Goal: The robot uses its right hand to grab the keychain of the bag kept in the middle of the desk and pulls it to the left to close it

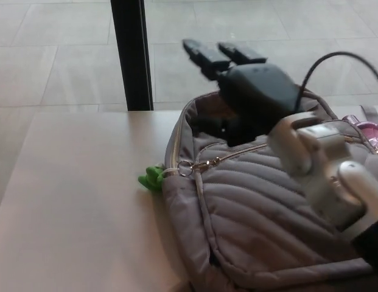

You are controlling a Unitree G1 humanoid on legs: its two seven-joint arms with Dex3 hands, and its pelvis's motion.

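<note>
A grey quilted bag [268,213] lies on the pale desk [73,207], filling the right half of the head view. Its gold zip line runs across the top to a metal ring [185,168] at the bag's left end. A small green keychain [151,177] rests on the desk just left of that ring. My right hand [243,85] hovers above the bag's upper rim, well clear of the keychain, open with its fingers [204,53] stretched toward the upper left and nothing in them. My left hand does not show.
A black post [131,55] stands behind the desk's far edge, with a tiled floor beyond. A pink object [368,131] pokes out at the bag's right side. A black cable [341,61] arcs over my right wrist.
</note>
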